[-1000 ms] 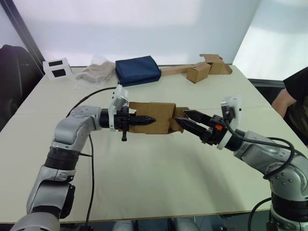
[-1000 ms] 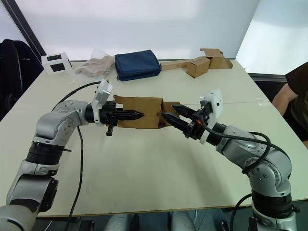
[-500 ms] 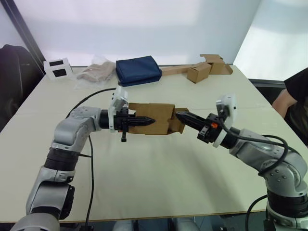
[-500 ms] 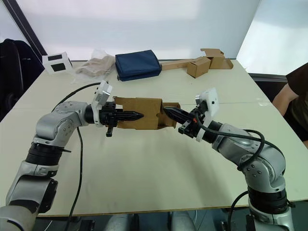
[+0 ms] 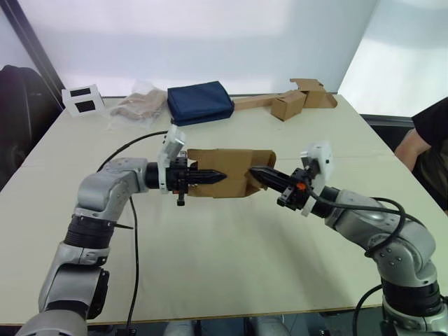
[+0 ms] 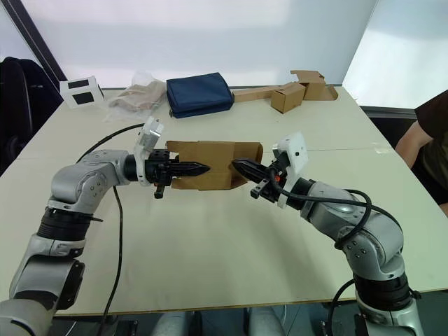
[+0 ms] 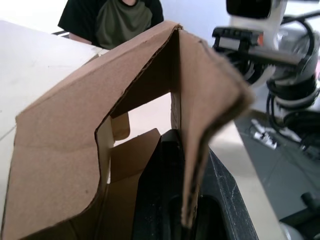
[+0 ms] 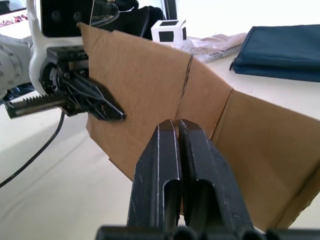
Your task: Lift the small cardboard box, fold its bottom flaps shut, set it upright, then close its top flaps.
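Pale and matte, the table point(image 5: 231, 266) carries the work near its middle, where the small cardboard box point(image 5: 227, 171) is held off the surface between the two arms. The box lies on its side, its long axis running from the table's left edge toward its right edge, one open end facing each gripper.

The left gripper point(image 5: 210, 175) reaches in horizontally from the left, forearm level; in the left wrist view its jaws are pinching a box wall between them. The right gripper point(image 6: 241, 166) comes in from the right with the elbow bent and the wrist raised slightly, its jaws pressed together, their tip against the box's right end where the bottom flaps point(image 5: 260, 164) fold. In the right wrist view the closed fingers point(image 8: 172, 170) lie against a creased brown panel.

Along the far edge sit a dark blue pouch point(image 5: 199, 102), a crumpled plastic bag point(image 5: 136, 103), a white cube with black squares point(image 5: 84, 99) near the far left corner, and a smaller tan box on a long cardboard strip point(image 5: 290, 103) near the far right corner. A person's arm point(image 5: 420, 140) shows beyond the right edge.
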